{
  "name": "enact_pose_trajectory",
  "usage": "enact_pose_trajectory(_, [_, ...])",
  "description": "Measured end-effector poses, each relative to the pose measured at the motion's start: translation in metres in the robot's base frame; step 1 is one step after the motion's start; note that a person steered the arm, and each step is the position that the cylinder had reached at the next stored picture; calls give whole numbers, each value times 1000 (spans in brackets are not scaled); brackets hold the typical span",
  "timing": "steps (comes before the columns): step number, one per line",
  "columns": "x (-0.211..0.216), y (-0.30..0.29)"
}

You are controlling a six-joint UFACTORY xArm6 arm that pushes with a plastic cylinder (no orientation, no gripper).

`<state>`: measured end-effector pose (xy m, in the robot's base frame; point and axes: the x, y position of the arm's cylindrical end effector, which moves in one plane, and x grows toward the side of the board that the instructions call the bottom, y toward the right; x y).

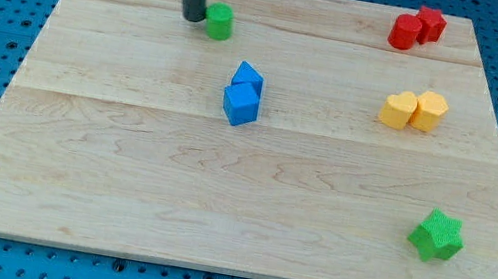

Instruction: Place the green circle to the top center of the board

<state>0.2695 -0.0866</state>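
The green circle [219, 21] is a small green cylinder near the view's top, left of centre, on the wooden board [122, 169]. My tip [192, 18] is the lower end of a dark rod that comes down from the view's top. It stands right at the circle's left side, touching it or nearly so.
Two blue blocks [244, 93] sit together near the centre. Two red blocks [418, 28] lie at the top right. Two yellow blocks [413, 110] lie at the right. A green star [436, 237] lies at the bottom right. Blue pegboard surrounds the board.
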Motion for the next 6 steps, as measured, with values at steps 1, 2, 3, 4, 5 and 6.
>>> enact_pose_trajectory(1, [18,-4])
enact_pose_trajectory(2, [41,-14])
enact_pose_trajectory(3, [51,5])
enact_pose_trajectory(4, [20,29])
enact_pose_trajectory(5, [-8,54])
enact_pose_trajectory(6, [-20,77])
